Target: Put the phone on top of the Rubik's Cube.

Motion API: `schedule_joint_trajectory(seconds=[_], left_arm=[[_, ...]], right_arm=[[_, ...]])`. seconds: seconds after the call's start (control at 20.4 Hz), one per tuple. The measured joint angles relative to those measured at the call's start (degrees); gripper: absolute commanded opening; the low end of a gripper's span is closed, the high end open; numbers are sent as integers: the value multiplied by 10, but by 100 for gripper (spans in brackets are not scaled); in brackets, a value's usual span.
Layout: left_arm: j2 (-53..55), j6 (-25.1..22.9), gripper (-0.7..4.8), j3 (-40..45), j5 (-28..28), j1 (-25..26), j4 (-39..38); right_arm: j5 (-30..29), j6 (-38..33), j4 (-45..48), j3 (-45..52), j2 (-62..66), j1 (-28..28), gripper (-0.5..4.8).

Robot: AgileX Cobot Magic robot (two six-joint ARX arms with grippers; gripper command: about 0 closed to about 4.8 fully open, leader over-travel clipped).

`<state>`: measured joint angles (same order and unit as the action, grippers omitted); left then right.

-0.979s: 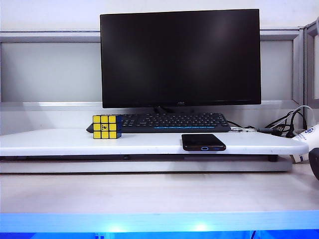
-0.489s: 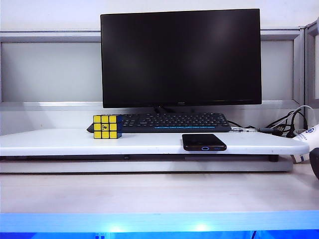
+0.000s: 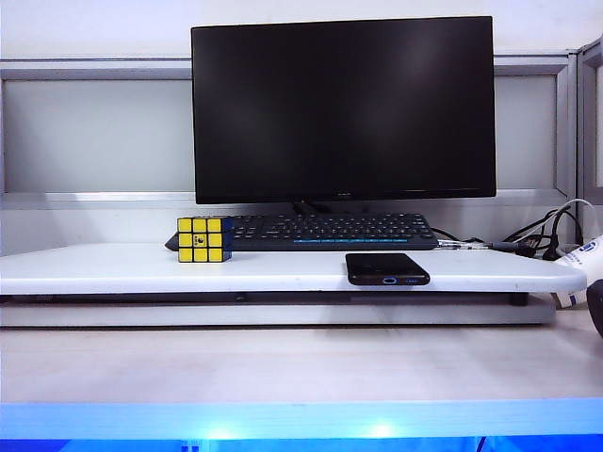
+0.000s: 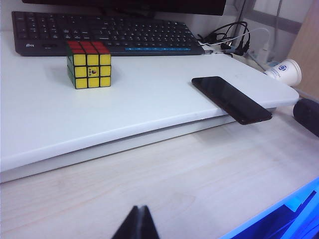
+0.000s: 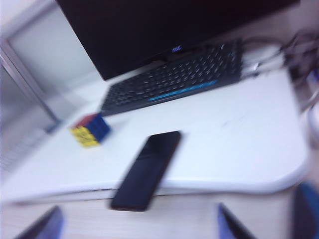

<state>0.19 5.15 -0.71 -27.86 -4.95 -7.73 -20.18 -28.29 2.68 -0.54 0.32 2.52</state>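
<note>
The Rubik's Cube (image 3: 204,239) stands on the left of a raised white board (image 3: 113,271), yellow face forward, just in front of the keyboard. The black phone (image 3: 386,268) lies flat to its right, its near end jutting past the board's front edge. In the left wrist view, the left gripper (image 4: 139,210) hovers shut and empty over the wooden desk, well short of the cube (image 4: 88,64) and the phone (image 4: 232,98). The blurred right wrist view shows the right gripper (image 5: 137,225) open wide, fingers either side of the phone's (image 5: 147,169) near end but short of it, with the cube (image 5: 89,129) beyond.
A black keyboard (image 3: 330,230) and a large dark monitor (image 3: 344,108) stand behind the cube and phone. Cables (image 3: 537,235) and a paper cup (image 4: 284,72) lie at the board's right end. A dark rounded object (image 4: 306,115) sits at the far right.
</note>
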Motion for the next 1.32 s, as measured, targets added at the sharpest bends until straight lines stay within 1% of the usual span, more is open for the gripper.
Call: schedule_joint_trajectory(seconds=[0.1,0.29,0.49,0.54,0.59,0.68,0.73,0.83,1.08,1.22,1.32], left_arm=[[0,0,-6,0,0,0,0],[0,0,-6,0,-1,0,0],[0,0,-5,0,-20,0,0],[0,0,-5,0,-22,0,0],[0,0,-6,0,-22,0,0],[0,0,-5,0,-22,0,0],[0,0,-6,0,-23,0,0],[0,0,-6,0,-24,0,0],[0,0,-6,0,-24,0,0],[0,0,-5,0,-24,0,0],[0,0,-5,0,-24,0,0]], right_arm=[[-28,-36,6,0,12,0,369],[-54,-50,22,-8,83,0,369],[-67,-120,129,-14,186,0,370],[-85,-144,158,-29,243,1,370],[-95,-148,168,-37,267,1,379],[-127,-154,190,-69,356,1,381],[-150,-157,206,-96,424,1,381],[-173,-176,239,-131,515,9,381],[-183,-236,330,-178,705,63,381],[-184,-260,381,-181,788,80,380],[-184,-279,416,-181,835,79,380]])
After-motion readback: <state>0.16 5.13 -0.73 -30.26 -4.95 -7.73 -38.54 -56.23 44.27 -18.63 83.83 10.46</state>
